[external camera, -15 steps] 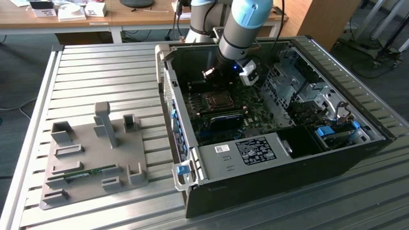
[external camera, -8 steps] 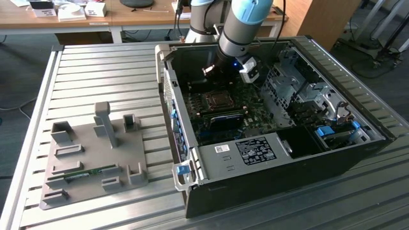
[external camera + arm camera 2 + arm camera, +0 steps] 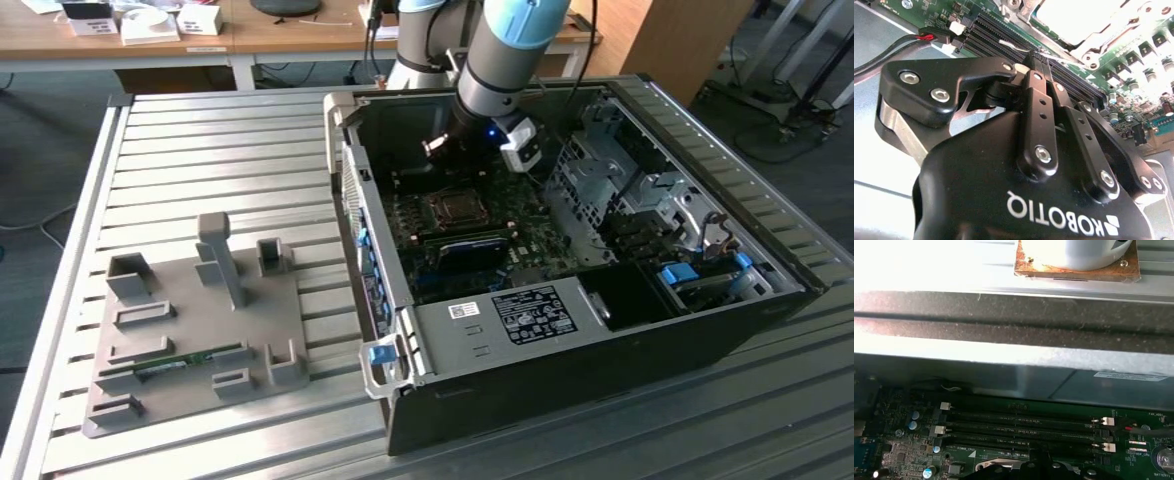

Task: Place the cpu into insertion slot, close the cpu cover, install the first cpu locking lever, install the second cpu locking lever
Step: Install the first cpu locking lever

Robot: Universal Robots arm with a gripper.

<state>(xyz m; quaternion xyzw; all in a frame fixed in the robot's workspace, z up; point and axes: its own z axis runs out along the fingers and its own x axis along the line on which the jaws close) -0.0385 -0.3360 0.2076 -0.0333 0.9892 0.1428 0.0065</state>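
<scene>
At the left in the exterior view is the grey moulded plastic fixture tray (image 3: 200,300), w/ a long green memory stick (image 3: 167,367) lying in one of its grooves, well apart from the work. To the exterior view's right of it, the open black metal computer case (image 3: 561,400) lies on its side on the ribbed table. Inside, mid-board, is the insertion slot (image 3: 458,208), a square dark socket w/ a silvery metal rim. The arm comes down into the case w/ the black two-finger gripper (image 3: 461,160) low over the board, just beyond the slot's far edge. So the slot lies on the camera's side of the pincer, close by. In the second wrist view the gripper (image 3: 1040,59) has its fingers (image 3: 1039,110) pressed together, nothing visibly pinched. The tips sit at the row of long black memory slots (image 3: 999,32) that runs along one side of the socket. Right by the tips a thin silvery wire rod (image 3: 1016,46) runs parallel to those slots; probably a locking lever, but can't tell for sure, nor whether the tips touch it. Past the tips is the silvery cpu cover (image 3: 1091,50), apparently lying flat on the socket. Its window is washed out white, so can't tell if the cpu is seated.
</scene>
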